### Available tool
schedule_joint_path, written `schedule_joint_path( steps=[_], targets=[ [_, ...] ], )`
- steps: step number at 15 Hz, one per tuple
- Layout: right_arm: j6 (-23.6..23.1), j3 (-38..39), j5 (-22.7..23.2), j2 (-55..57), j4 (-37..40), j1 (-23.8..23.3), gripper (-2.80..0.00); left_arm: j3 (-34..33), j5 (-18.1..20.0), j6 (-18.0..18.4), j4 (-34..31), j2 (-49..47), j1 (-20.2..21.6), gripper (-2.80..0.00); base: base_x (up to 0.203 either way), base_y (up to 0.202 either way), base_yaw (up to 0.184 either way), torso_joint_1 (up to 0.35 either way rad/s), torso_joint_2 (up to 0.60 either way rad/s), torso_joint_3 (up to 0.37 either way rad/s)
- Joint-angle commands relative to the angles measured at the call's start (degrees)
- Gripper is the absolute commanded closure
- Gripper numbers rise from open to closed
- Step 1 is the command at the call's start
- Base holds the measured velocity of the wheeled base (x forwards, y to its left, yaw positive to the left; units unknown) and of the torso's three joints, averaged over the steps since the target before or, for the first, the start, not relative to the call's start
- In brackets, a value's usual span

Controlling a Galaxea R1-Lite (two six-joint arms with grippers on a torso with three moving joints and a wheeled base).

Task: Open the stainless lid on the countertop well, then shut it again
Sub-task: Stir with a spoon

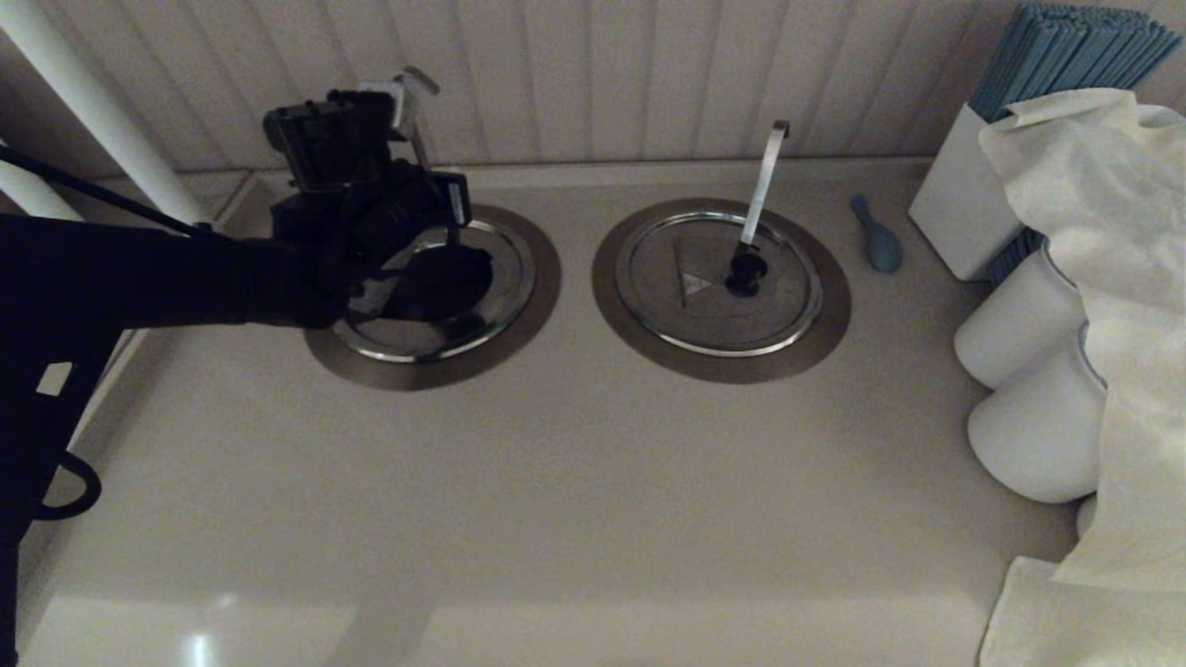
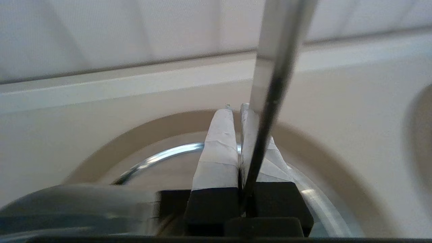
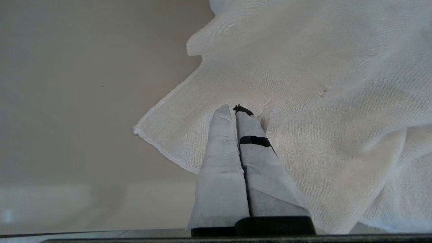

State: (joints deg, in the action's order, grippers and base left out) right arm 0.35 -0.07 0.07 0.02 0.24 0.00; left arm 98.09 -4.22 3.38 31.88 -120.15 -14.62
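Note:
The stainless lid [image 1: 449,332] lies flat on the left countertop well, ringed by the bronze-grey flange [image 1: 548,278]. My left arm hides most of the lid and its knob. The left gripper [image 1: 397,104] hovers over the lid's far side, pointing at the back wall, holding the thin grey hooked handle [image 1: 422,81]. In the left wrist view its taped fingers [image 2: 219,152] are shut on the handle above the lid rim [image 2: 158,158] and flange [image 2: 135,138]. The handle [image 2: 276,67] crosses in front of one finger. My right gripper [image 3: 235,108] is shut over a white cloth [image 3: 303,101].
The twin lid [image 1: 718,278] with its wider white leaning handle [image 1: 764,176] sits to the right. Further right are a small blue utensil [image 1: 878,245], a white box of blue sticks [image 1: 973,185], white cups [image 1: 1019,324] and draped cloth [image 1: 1112,278]. The wall runs close behind the wells.

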Motion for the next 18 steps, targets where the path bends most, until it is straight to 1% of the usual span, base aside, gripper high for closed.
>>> schedule_joint_path(
  steps=[1,3,5,6,7,9,10,12,13,16,18],
  targets=[
    [0.0,0.0,0.0,0.0,0.0,0.0,0.00,0.6,-0.1,-2.3,0.2,1.4,-0.7,0.00,0.000,0.000,0.000,0.000,0.00,0.000],
    [0.0,0.0,0.1,0.0,0.0,0.0,0.00,-0.2,0.1,-2.3,-0.3,2.2,-0.7,0.00,0.000,0.000,0.000,0.000,0.00,0.000],
    [0.0,0.0,0.1,0.0,0.0,0.0,0.00,-1.5,0.5,-2.4,-5.0,4.3,-0.7,0.00,0.000,0.000,0.000,0.000,0.00,0.000],
    [0.0,0.0,0.0,0.0,0.0,0.0,0.00,-2.3,1.9,-2.7,-7.5,5.5,-0.7,0.00,0.000,0.000,0.000,0.000,0.00,0.000],
    [0.0,0.0,0.0,0.0,0.0,0.0,0.00,-2.6,2.6,-2.8,-7.6,5.7,-0.6,0.00,0.000,0.000,0.000,0.000,0.00,0.000],
    [0.0,0.1,0.0,0.0,0.0,0.0,0.00,-3.0,2.5,-2.0,-8.0,5.6,0.0,0.00,0.000,0.000,0.000,0.000,0.00,0.000],
    [0.0,0.0,0.0,0.0,0.0,0.0,0.00,-3.0,2.5,-0.6,-8.2,5.2,0.8,0.00,0.000,0.000,0.000,0.000,0.00,0.000],
    [0.0,0.0,0.0,0.0,0.0,0.0,0.00,-3.2,1.9,3.1,-7.9,4.5,1.6,0.00,0.000,0.000,0.000,0.000,0.00,0.000],
    [0.0,0.0,0.0,0.0,0.0,0.0,0.00,-3.2,1.8,4.1,-7.9,4.0,1.8,0.00,0.000,0.000,0.000,0.000,0.00,0.000],
    [0.0,0.0,0.0,0.0,0.0,0.0,0.00,-2.2,-0.3,5.1,-7.5,2.8,2.2,0.00,0.000,0.000,0.000,0.000,0.00,0.000],
    [0.0,0.1,0.0,0.0,0.0,0.0,0.00,1.0,-1.6,4.8,-4.9,0.1,2.2,0.00,0.000,0.000,0.000,0.000,0.00,0.000]
  ],
)
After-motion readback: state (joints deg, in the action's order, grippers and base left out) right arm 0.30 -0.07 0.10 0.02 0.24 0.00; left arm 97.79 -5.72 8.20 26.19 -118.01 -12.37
